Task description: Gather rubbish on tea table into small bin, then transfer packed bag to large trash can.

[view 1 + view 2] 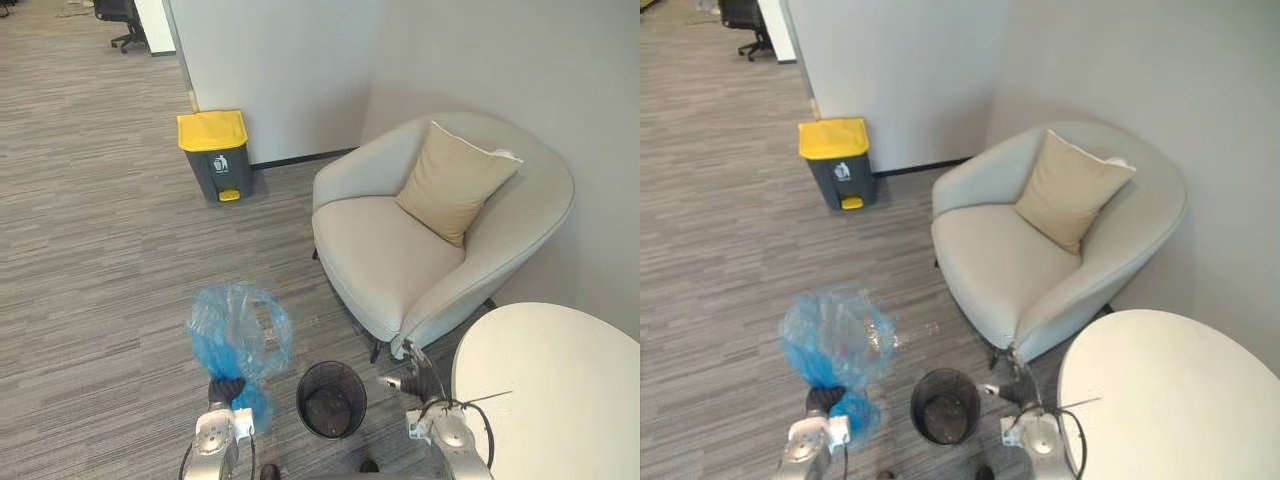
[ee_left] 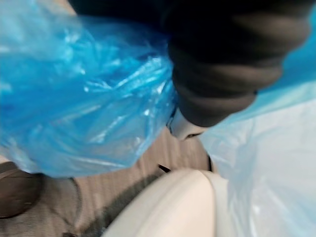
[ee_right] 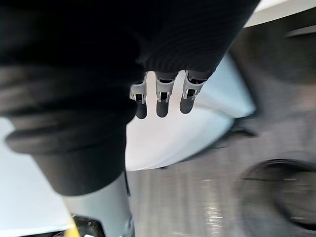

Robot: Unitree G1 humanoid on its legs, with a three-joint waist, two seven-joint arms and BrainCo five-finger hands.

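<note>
Left robot hand (image 1: 226,392) holding bag (image 1: 238,330), bin (image 1: 331,398) beside

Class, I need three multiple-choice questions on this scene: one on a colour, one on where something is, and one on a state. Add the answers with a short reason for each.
1. What colour is the lid of the large trash can?
A red
B yellow
C green

2. Where is the blue bag?
A at the left hand, beside the small black bin
B inside the small black bin
C inside the large trash can

3. What state is the right hand in?
A shut on the blue bag
B shut, holding nothing
C open, holding nothing

Answers:
1. B: the lid is yellow on a grey body.
2. A: the bag bulges just past the left hand, to the bin's left.
3. C: its fingers hang straight with nothing between them.
</note>
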